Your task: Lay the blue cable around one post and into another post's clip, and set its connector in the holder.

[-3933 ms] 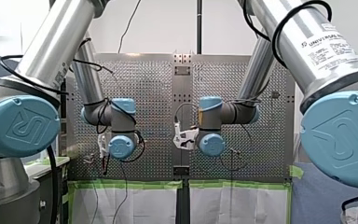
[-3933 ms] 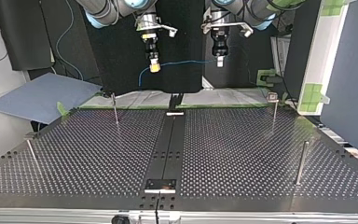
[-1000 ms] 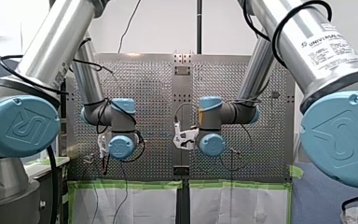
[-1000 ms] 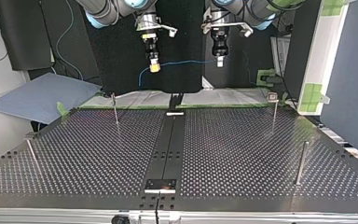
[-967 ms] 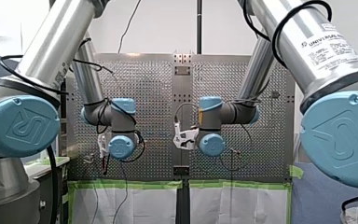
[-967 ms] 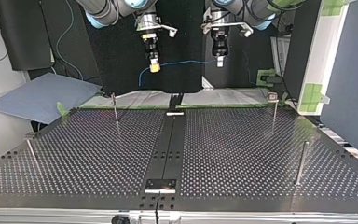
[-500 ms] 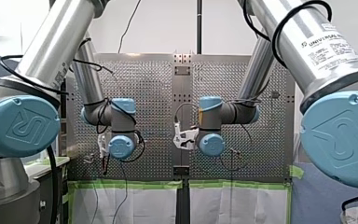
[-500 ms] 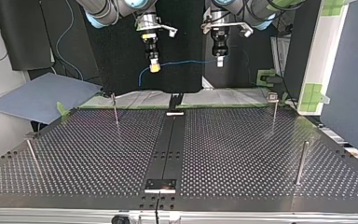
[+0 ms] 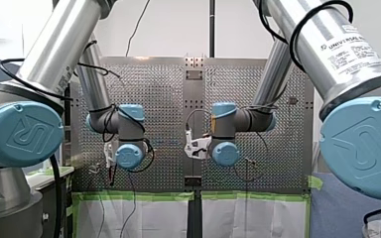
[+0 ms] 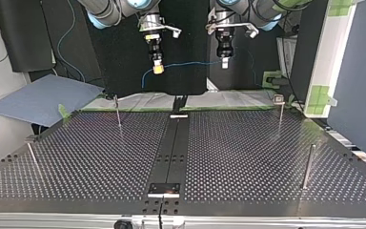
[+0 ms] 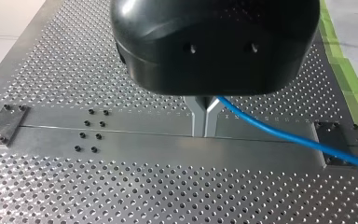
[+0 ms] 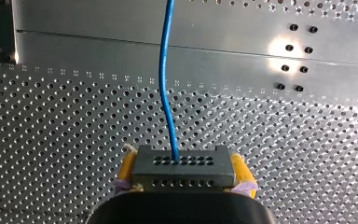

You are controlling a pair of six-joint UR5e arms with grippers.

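Above the perforated desk (image 10: 248,143), a thin blue cable (image 10: 190,63) is held stretched in mid-air. Its dark grey connector (image 12: 182,168) is clamped between the yellow-padded right fingers (image 12: 240,170), and its strand is pinched by the metal left fingers (image 11: 198,116). Both arms are raised, pointing downward.

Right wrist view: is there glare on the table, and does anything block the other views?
Right wrist view: a bright glare patch on the table beside the screw holes, clear of the blue cable and connector. Left wrist view: the black body of the left gripper hides the table beyond. Front view: the arms' joints cover both sides.
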